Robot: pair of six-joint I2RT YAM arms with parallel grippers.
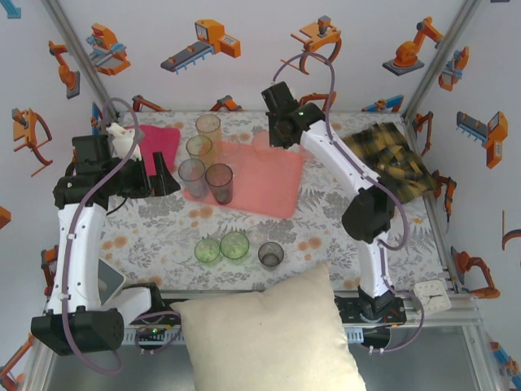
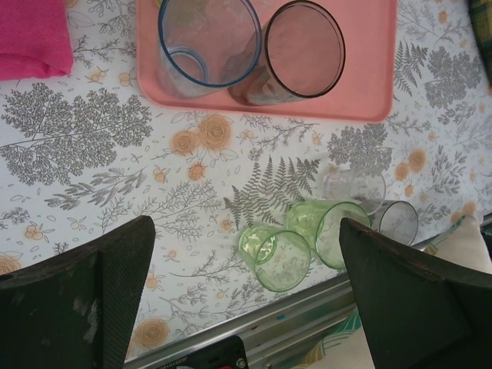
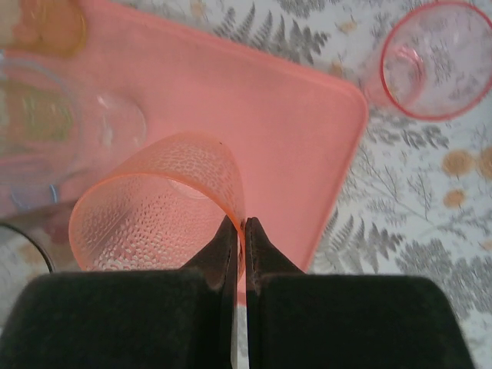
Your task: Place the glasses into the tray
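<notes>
Seen from above, the flat salmon-pink rectangular tray lay mid-table on the fern-printed tablecloth. Four translucent plastic tumblers were ranged along its left end: an orange tumbler, a yellow-green tumbler, a blue-rimmed tumbler and a smoky grey-purple tumbler. Nearer the arms, off the tray, two green tumblers and a grey tumbler stood on the cloth. The left gripper sat just left of the tray beside a magenta folded cloth, and the right gripper hung over the tray's far edge. In the left wrist view, the left gripper had its two dark fingers spread wide with nothing between them. Beyond them were the two green tumblers and the grey tumbler near the table's metal edge, and the blue-rimmed tumbler and smoky grey-purple tumbler stood side by side on the tray. In the right wrist view, the right gripper was pinched together on the rim wall of a dimpled salmon-orange tumbler, which was tilted over the tray; whether its base touched the tray could not be told. A pink tumbler stood on the cloth just beyond the tray's corner.
</notes>
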